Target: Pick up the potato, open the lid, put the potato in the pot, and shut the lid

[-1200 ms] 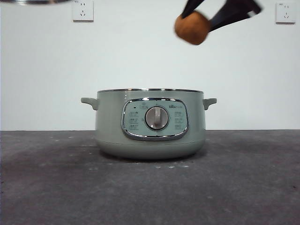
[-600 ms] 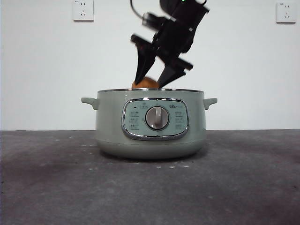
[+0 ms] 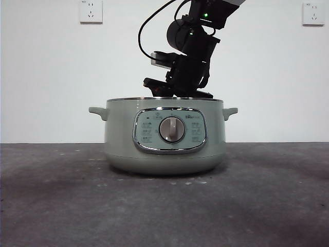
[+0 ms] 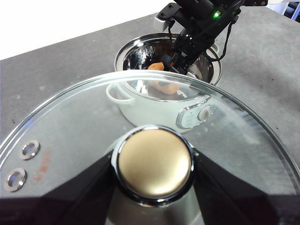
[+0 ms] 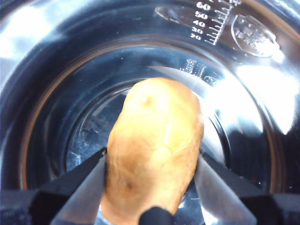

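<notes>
The pale green pot [image 3: 164, 136] stands open in the middle of the table. My right arm [image 3: 187, 62] reaches down into it from above, and the pot wall hides its jaws in the front view. In the right wrist view my right gripper [image 5: 151, 161] is shut on the orange-brown potato [image 5: 154, 140], low inside the shiny steel bowl [image 5: 51, 70]. My left gripper [image 4: 154, 164] is shut on the knob [image 4: 154, 150] of the glass lid [image 4: 70, 122], held in the air to one side of the pot [image 4: 140, 105]. The potato [image 4: 157, 66] shows there as a small orange patch.
The dark grey table [image 3: 61, 206] lies bare around the pot. A white wall with two sockets [image 3: 91, 11] stands behind. The pot's side handles [image 3: 97, 111] stick out left and right, and its dial panel [image 3: 171, 129] faces the front camera.
My right gripper carried the potato from the upper right down over the pot and then below its rim, so the potato no longer shows in the front view.
</notes>
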